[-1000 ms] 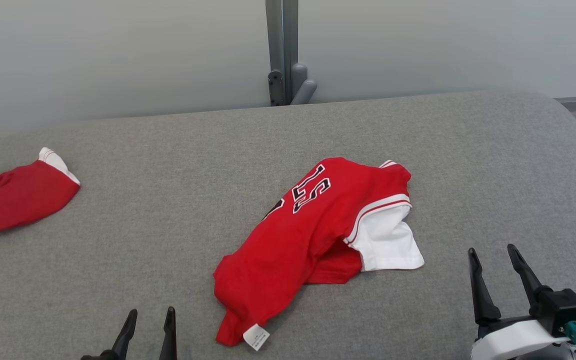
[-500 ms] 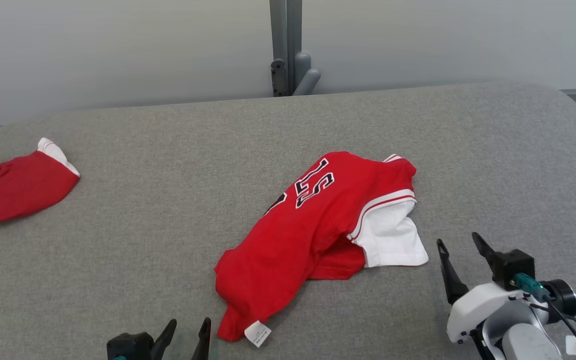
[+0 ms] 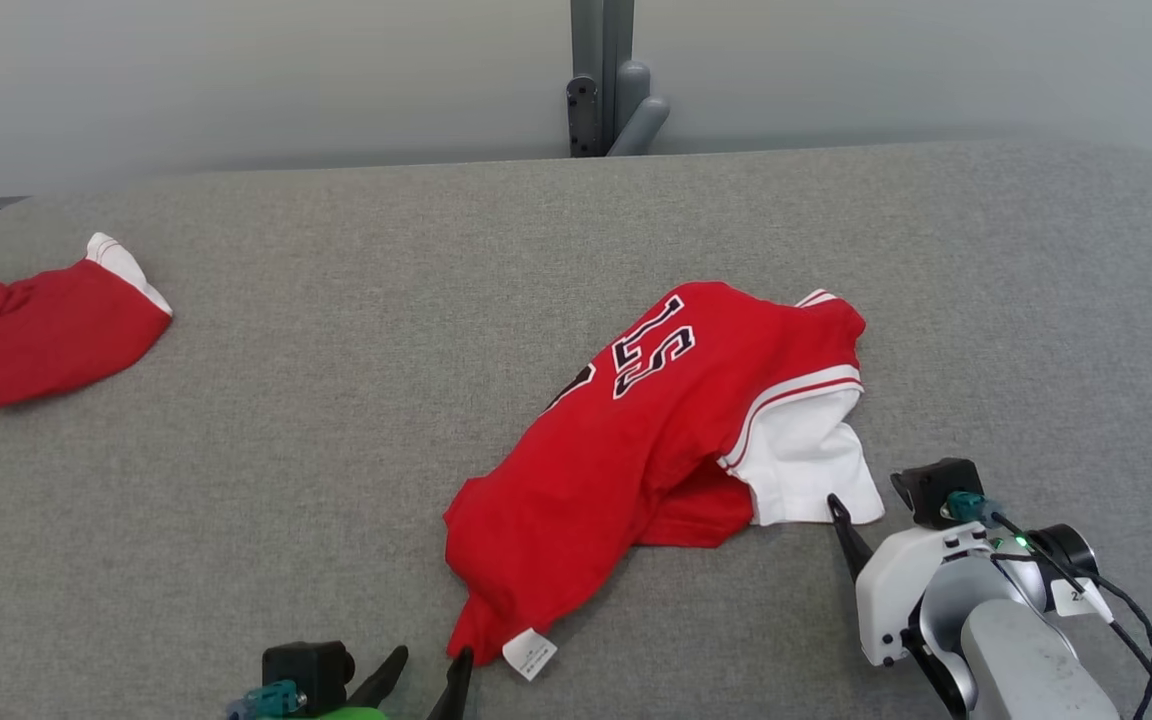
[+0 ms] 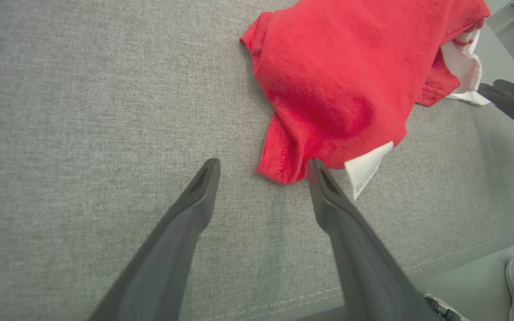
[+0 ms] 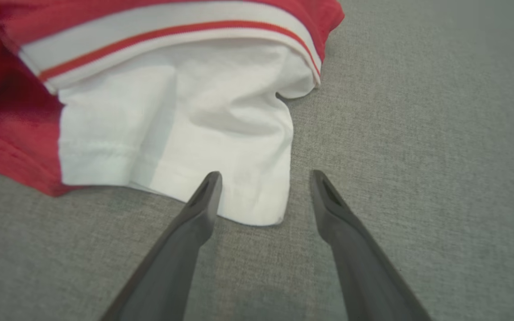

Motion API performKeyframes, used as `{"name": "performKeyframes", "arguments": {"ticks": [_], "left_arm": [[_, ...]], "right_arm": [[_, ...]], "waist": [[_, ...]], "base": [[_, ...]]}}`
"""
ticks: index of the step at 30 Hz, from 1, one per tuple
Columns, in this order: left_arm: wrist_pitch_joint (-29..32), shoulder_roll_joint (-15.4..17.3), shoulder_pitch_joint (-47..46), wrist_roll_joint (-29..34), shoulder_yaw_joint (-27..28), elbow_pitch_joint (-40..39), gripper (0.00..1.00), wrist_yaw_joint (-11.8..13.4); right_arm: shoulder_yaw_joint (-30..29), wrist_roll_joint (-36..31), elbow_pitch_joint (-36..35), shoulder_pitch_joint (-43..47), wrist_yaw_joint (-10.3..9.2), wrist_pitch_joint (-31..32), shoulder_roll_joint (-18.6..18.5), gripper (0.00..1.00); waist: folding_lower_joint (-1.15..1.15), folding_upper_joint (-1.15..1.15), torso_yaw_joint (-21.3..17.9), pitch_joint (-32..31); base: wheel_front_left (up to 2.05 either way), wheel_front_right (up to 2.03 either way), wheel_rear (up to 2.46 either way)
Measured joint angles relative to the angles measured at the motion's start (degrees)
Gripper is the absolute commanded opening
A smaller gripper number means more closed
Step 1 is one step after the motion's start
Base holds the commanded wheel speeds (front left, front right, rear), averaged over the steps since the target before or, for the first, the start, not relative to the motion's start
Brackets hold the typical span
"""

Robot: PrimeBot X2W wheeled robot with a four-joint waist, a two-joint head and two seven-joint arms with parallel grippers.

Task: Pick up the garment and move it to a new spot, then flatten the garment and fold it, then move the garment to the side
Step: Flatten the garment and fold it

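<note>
your left gripper (image 3: 431,662) is down low at the front edge of the bench (image 3: 336,300), fingers spread apart and gripping nothing. in the left wrist view the gripper (image 4: 262,166) has the red hem corner of the garment (image 4: 337,76) poking in between the tips, with the white label (image 4: 366,169) just beside one finger. your right gripper (image 3: 871,497) comes in from the front right corner with its pale forearm angled toward the middle. its fingers are also parted and empty, and in the right wrist view the gripper (image 5: 267,176) straddles the loose corner of the white sleeve (image 5: 172,111). the garment (image 3: 636,450) lies crumpled a bit right of the bench's middle. its long axis runs diagonally, with the hem and label (image 3: 529,653) toward the front edge and the lettered end and sleeve toward the back right. a second red piece (image 3: 36,335) sits at the left edge, well apart.
</note>
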Motion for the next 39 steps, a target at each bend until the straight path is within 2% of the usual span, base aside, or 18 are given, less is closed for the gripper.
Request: {"name": "performKeyframes", "arguments": {"ticks": [10, 26, 27, 28, 29, 31, 34, 35, 39], "left_arm": [[0.2, -0.3, -3.4, -0.7, -1.9, 2.9, 1.0, 0.0], [-1.2, 0.0, -7.2, -1.0, -5.1, 10.2, 1.0, 0.0], [-1.5, 0.1, -7.4, -1.0, -5.4, 10.6, 0.87, 0.0], [-1.5, 0.3, -7.7, -1.0, -5.8, 10.9, 0.71, 0.0], [-1.6, 0.4, -7.9, -1.0, -6.1, 11.2, 0.54, 0.0], [-2.1, 0.7, -8.3, -1.2, -6.8, 11.7, 0.37, 0.0], [-2.5, 1.0, -9.0, -2.1, -8.1, 12.5, 0.12, 0.0], [-2.6, 1.3, -9.2, -2.4, -8.7, 12.8, 0.0, 0.0], [-3.3, 2.2, -9.6, -4.0, -10.0, 13.3, 0.0, 0.0]], "right_arm": [[2.4, 0.0, 6.1, -3.5, -0.01, -0.2, 0.0, 1.0], [5.0, 0.1, 11.0, -7.6, 0.0, -1.2, 0.2, 1.0], [5.3, 0.2, 11.3, -7.8, 0.0, -1.3, 0.2, 1.0], [5.5, 0.4, 11.6, -8.0, -0.01, -1.3, 0.2, 1.0], [5.7, 0.6, 11.8, -8.2, -0.01, -1.3, 0.2, 0.95], [6.3, 1.0, 12.4, -8.7, -0.01, -1.3, 0.2, 0.45], [7.0, 1.6, 13.3, -9.2, 0.02, -1.3, 0.2, 0.05], [7.3, 1.7, 13.6, -9.5, 0.04, -1.4, 0.3, 0.0], [8.1, 2.7, 14.7, -9.9, 0.04, -1.7, 0.3, 0.0]], "waist": [[0.0, 0.0, 0.7, 1.2], [0.0, 0.0, -0.4, 2.4], [0.0, 0.0, -0.5, 2.5], [0.0, 0.0, -0.5, 2.5], [0.0, 0.0, -0.5, 2.6], [0.0, 0.0, -0.6, 2.7], [0.0, 0.0, -0.7, 2.7], [0.0, 0.0, -0.7, 2.7], [0.0, 0.0, -0.9, 2.6]], "base": [[0.0, 0.0, 0.0], [0.0, 0.0, 0.0], [0.0, 0.0, 0.0], [0.0, 0.0, 0.0], [0.0, 0.0, 0.0], [0.0, 0.0, 0.0], [0.0, 0.0, 0.0], [0.0, 0.0, 0.0], [0.0, 0.0, 0.0]]}}
